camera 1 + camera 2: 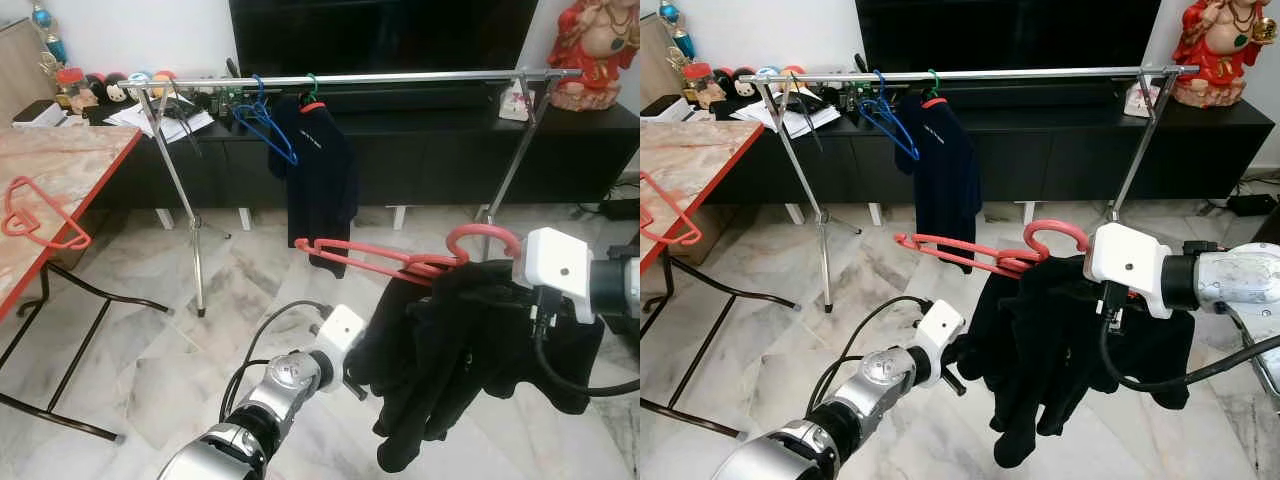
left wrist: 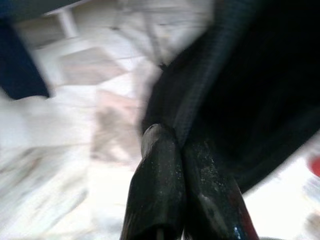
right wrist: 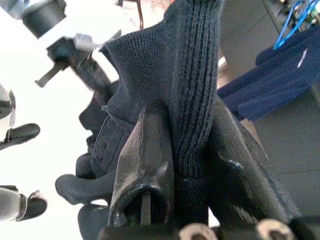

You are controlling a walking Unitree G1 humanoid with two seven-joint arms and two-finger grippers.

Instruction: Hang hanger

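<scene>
A red plastic hanger (image 1: 400, 262) carrying a bunched black knit garment (image 1: 450, 350) is held out in front of the robot, well short of the chrome clothes rail (image 1: 400, 77) that stands beyond it. The right gripper (image 3: 192, 150) is closed on a ribbed fold of the garment, just below the hanger's hook, which curls up immediately beside its white wrist housing; the hanger's long arm points away from it toward the robot's left. The left gripper (image 2: 180, 165) is pressed against the lower side of the same garment, its fingers (image 2: 157, 185) seen shut together with cloth lying just beyond their tips; whether any cloth is actually caught between them cannot be told. On the rail, farther ahead of both grippers, a navy shirt (image 1: 315, 170) is hung on a hanger and an empty blue hanger (image 1: 265, 120) is hooked beside it. Since cloth and not the hanger appears to be what is gripped, the hanger could be tipped or slid free as it is raised, and the hook could be missed. The drooping garment could also be snagged on the rail's leg or dragged against the navy shirt.
</scene>
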